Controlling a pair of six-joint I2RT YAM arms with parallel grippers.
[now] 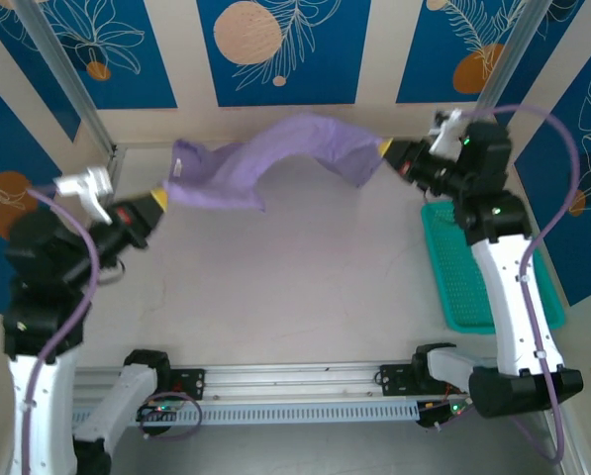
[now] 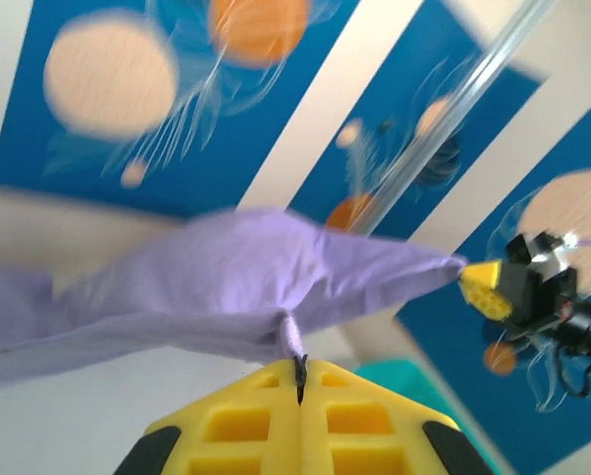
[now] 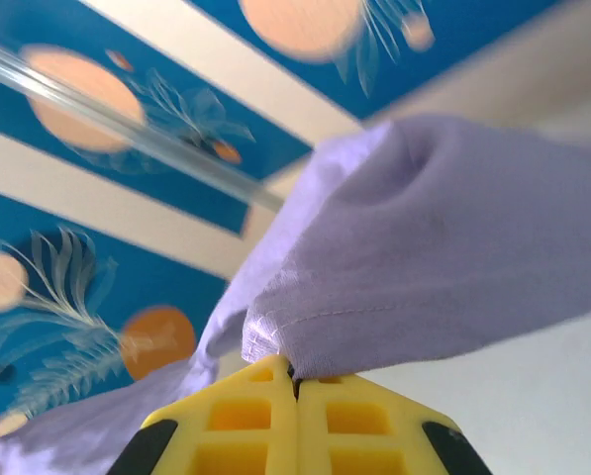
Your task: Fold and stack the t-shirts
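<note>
Holding t-shirt [image 1: 265,158] aloft, stretched between raised arms; left tool [image 1: 159,200], right tool [image 1: 382,147] each clamped on fabric edge.

Blue wall panels [image 1: 315,59] printed with pale and orange discs and white leaf drawings alternate with cream stripes [image 1: 374,49] on the back and sides. Slanting metal posts [image 1: 72,84] frame a whitish table [image 1: 295,287], evenly lit, with an aluminium rail [image 1: 295,381] along its near edge
</note>
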